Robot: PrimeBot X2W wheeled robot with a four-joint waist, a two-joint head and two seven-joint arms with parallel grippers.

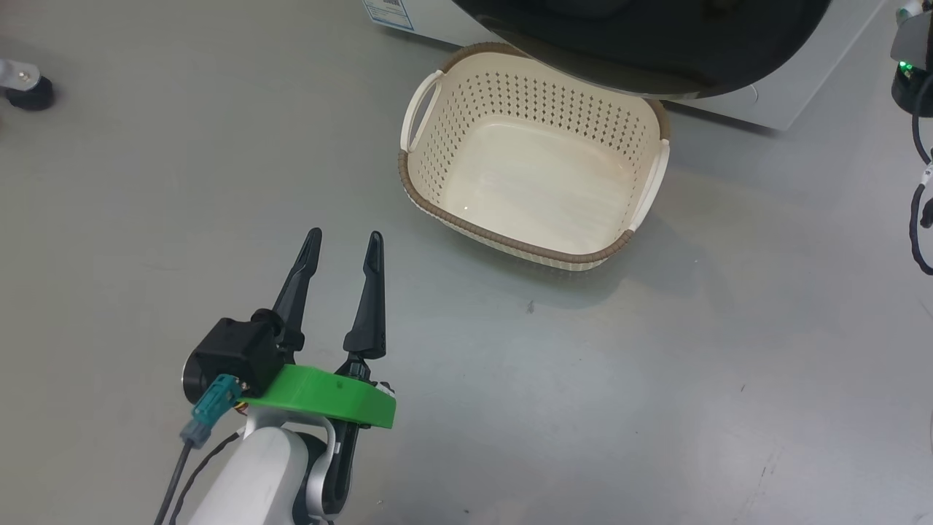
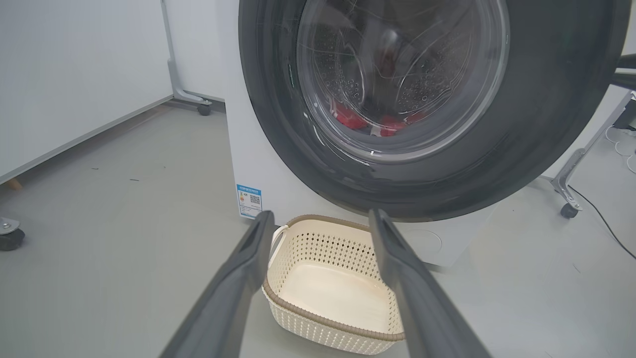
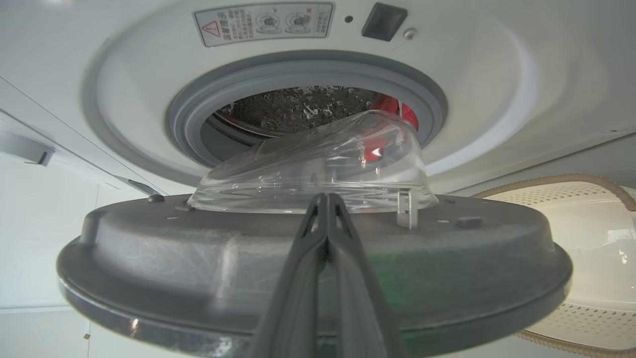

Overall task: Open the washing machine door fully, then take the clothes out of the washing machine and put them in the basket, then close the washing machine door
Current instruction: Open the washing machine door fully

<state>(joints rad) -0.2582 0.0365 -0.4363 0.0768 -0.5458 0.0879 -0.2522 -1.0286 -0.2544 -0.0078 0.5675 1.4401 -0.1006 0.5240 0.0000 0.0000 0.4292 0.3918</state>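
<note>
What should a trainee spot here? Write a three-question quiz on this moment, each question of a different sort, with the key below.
1. True or false: the basket is empty.
2. Pick one. The left gripper is: A, open above the floor; B, shut on a handle of the basket; C, shut with nothing held.
3. Fill the gap: the red clothes lie in the washing machine's ____.

Key: 1 true; 2 A; 3 drum.
</note>
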